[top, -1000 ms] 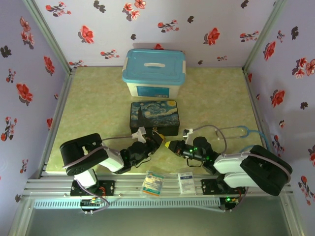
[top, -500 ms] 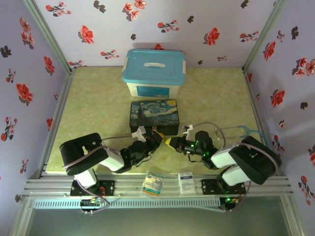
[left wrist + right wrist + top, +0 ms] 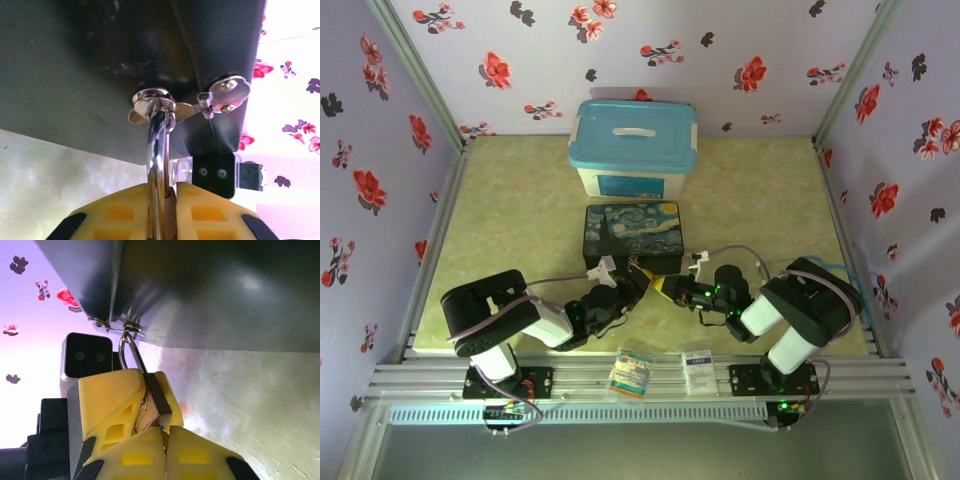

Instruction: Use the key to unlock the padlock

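Note:
The painted box (image 3: 634,238) lies mid-table, and both grippers meet at its front edge. The padlock (image 3: 170,215) hangs by its silvery shackle (image 3: 156,145) from the ring of the box's clasp (image 3: 154,100). My left gripper (image 3: 164,187) is shut on the padlock's brass body (image 3: 157,402). My right gripper (image 3: 165,430) is shut, its tips pressed against the padlock's bottom end. The key (image 3: 164,442) is a thin sliver between its pads, the rest hidden. From above, the left gripper (image 3: 642,282) and right gripper (image 3: 665,289) touch tip to tip.
A white tub with a blue lid (image 3: 633,148) stands behind the painted box. Two small packets (image 3: 631,372) (image 3: 698,370) lie on the front rail. Floral walls close in the left, right and back. A grey cable (image 3: 760,262) loops over the right arm.
The right arm's elbow has swung left and inward, and its gripper has edged up to the padlock. The left arm has stayed still, holding the padlock.

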Available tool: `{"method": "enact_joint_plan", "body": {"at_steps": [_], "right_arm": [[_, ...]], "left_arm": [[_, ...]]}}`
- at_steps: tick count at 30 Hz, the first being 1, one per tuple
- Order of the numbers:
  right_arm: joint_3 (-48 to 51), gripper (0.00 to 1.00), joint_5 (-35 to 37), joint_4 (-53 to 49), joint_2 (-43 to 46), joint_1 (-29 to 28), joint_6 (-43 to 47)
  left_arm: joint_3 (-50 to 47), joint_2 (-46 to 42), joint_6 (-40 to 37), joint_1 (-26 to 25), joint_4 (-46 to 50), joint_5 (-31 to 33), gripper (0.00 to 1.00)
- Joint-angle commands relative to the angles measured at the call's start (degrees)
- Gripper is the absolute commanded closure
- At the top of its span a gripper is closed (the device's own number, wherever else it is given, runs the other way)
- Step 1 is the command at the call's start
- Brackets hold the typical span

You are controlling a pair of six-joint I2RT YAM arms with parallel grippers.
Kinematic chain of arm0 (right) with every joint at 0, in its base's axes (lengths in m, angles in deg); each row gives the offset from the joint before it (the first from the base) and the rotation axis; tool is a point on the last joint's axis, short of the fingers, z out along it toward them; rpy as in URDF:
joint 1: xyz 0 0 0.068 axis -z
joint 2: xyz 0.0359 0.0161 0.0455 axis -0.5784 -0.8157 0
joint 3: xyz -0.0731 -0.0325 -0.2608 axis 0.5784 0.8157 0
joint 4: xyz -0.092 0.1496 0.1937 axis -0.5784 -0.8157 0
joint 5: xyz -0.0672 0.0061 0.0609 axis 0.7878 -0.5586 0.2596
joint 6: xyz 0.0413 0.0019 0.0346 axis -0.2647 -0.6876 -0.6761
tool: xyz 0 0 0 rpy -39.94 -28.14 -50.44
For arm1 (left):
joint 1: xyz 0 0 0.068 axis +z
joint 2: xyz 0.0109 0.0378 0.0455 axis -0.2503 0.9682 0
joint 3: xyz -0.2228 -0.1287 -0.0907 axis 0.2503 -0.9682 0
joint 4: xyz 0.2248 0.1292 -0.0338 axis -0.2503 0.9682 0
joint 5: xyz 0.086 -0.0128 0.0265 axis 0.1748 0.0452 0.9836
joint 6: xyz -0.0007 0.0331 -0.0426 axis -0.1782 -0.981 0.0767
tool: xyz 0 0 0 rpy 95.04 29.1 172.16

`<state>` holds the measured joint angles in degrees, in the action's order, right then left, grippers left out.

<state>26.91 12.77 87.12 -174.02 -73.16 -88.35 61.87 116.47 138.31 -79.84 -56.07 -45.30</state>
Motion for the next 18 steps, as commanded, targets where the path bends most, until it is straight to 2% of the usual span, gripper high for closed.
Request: {"method": "enact_joint_plan", "body": {"at_steps": [1, 5, 9, 11, 14, 18], "right_arm": [[-2.1, 1.00, 7.2, -0.3, 2.3, -2.5, 1.4], [-4.2, 1.00, 12.9, -15.2, 9.4, -6.6, 8.6], [-6.2, 1.00, 21.8, -30.9, 19.6, -11.6, 15.9], [-6.7, 1.00, 25.0, -37.4, 23.5, -12.4, 16.8], [-4.9, 1.00, 23.3, -35.0, 25.1, -10.9, 13.3], [-2.1, 1.00, 16.9, -21.0, 19.8, -7.0, 2.9]], "left_arm": [[3.9, 0.2, 0.3, -1.9, -7.7, -6.4, 1.00], [4.7, 1.6, 0.4, -1.9, -7.7, -6.2, 1.00], [5.4, 3.3, 1.6, -2.0, -7.7, -6.2, 1.00], [5.8, 3.9, 1.8, -2.0, -7.7, -6.3, 1.00], [6.3, 4.1, 1.8, -2.1, -7.8, -6.4, 1.00], [6.9, 3.8, 1.7, -2.1, -7.8, -6.8, 1.00]]}}
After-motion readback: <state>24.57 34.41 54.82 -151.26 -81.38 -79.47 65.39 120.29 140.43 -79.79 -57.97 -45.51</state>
